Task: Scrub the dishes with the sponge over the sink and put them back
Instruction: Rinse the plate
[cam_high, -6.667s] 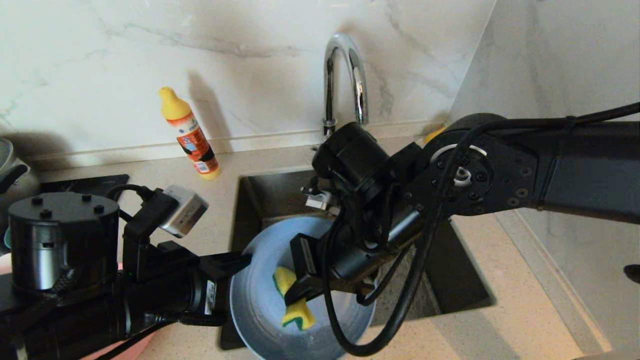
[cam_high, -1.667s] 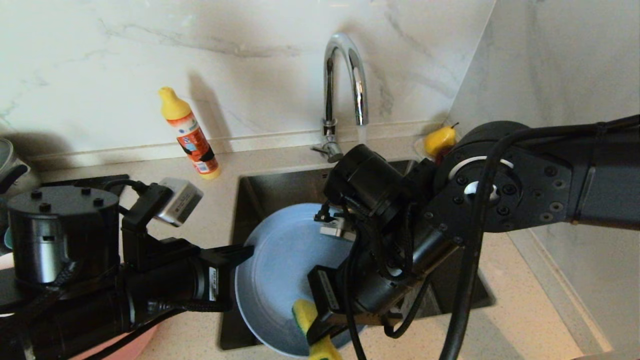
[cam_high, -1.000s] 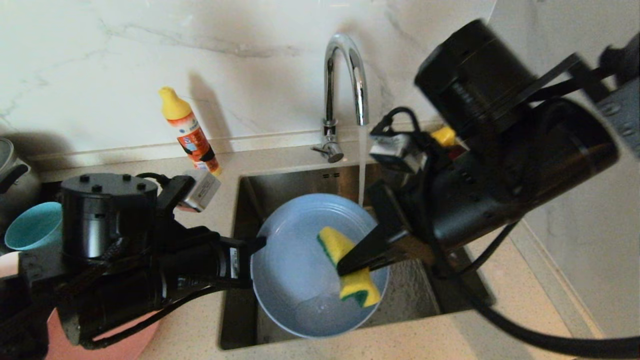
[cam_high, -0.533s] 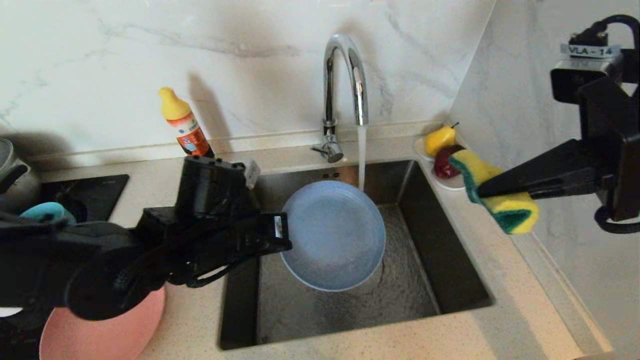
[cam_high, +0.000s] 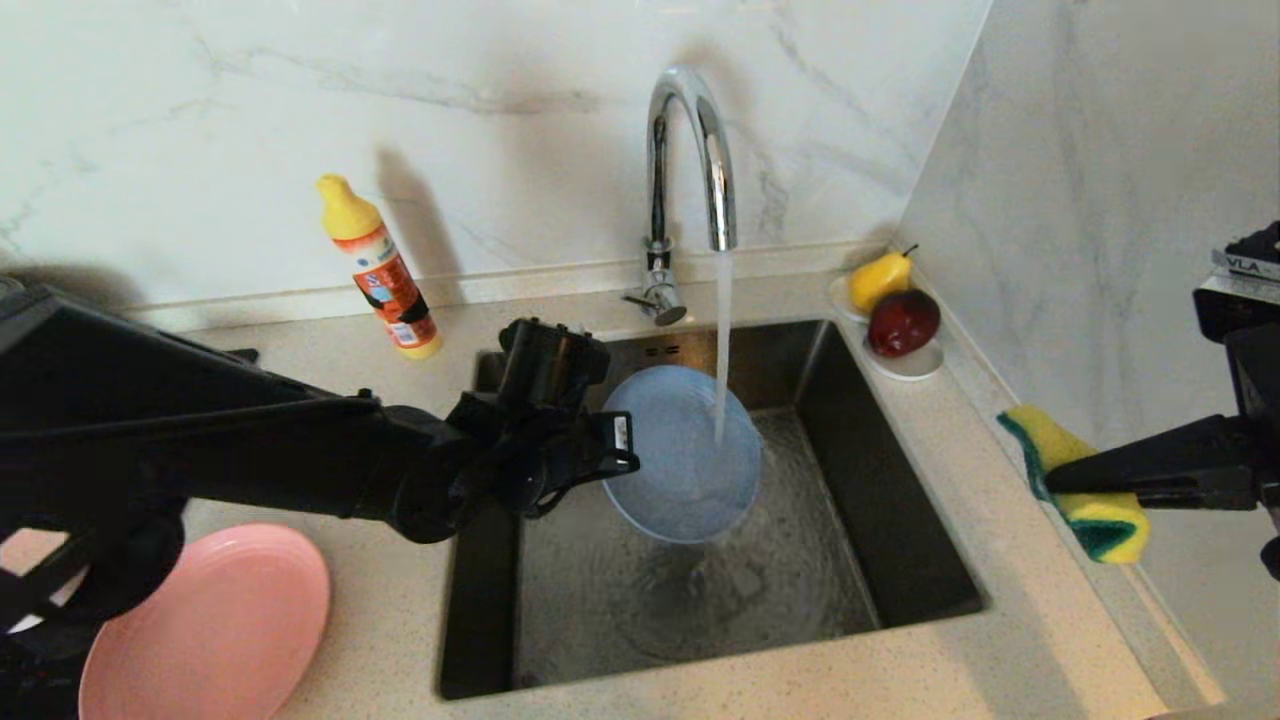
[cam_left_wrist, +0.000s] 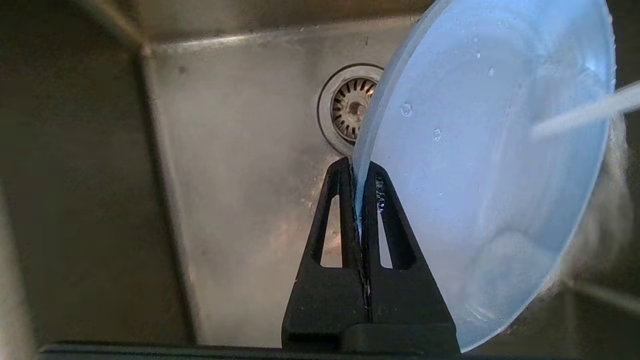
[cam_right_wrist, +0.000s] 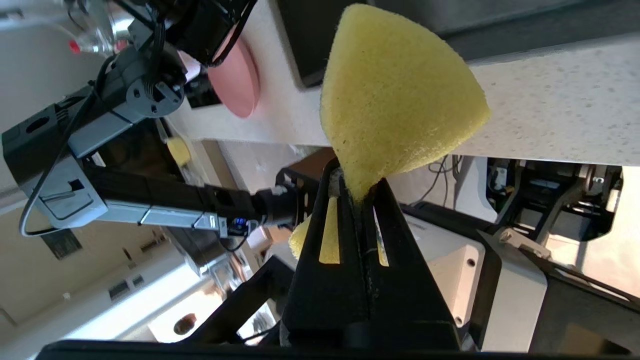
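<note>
My left gripper (cam_high: 628, 448) (cam_left_wrist: 359, 172) is shut on the rim of the blue-grey plate (cam_high: 690, 455) (cam_left_wrist: 495, 165). It holds the plate tilted over the sink (cam_high: 860, 520), right under the running tap water. My right gripper (cam_high: 1055, 478) (cam_right_wrist: 359, 187) is shut on the yellow sponge (cam_high: 1085, 480) (cam_right_wrist: 395, 95), pinching it at the waist. That sponge hangs over the counter to the right of the sink, well away from the plate. A salmon-pink plate (cam_high: 215, 625) lies on the counter at the near left.
The chrome faucet (cam_high: 688, 170) runs water into the basin; its drain strainer (cam_left_wrist: 350, 107) shows behind the plate. An orange detergent bottle (cam_high: 382, 270) stands at the back left. A white saucer (cam_high: 905, 365) with a pear and an apple sits at the back right corner.
The left arm has carried the blue-grey plate back into the basin and under the water stream. The right arm has swung the sponge off the plate, out to the right and up over the counter.
</note>
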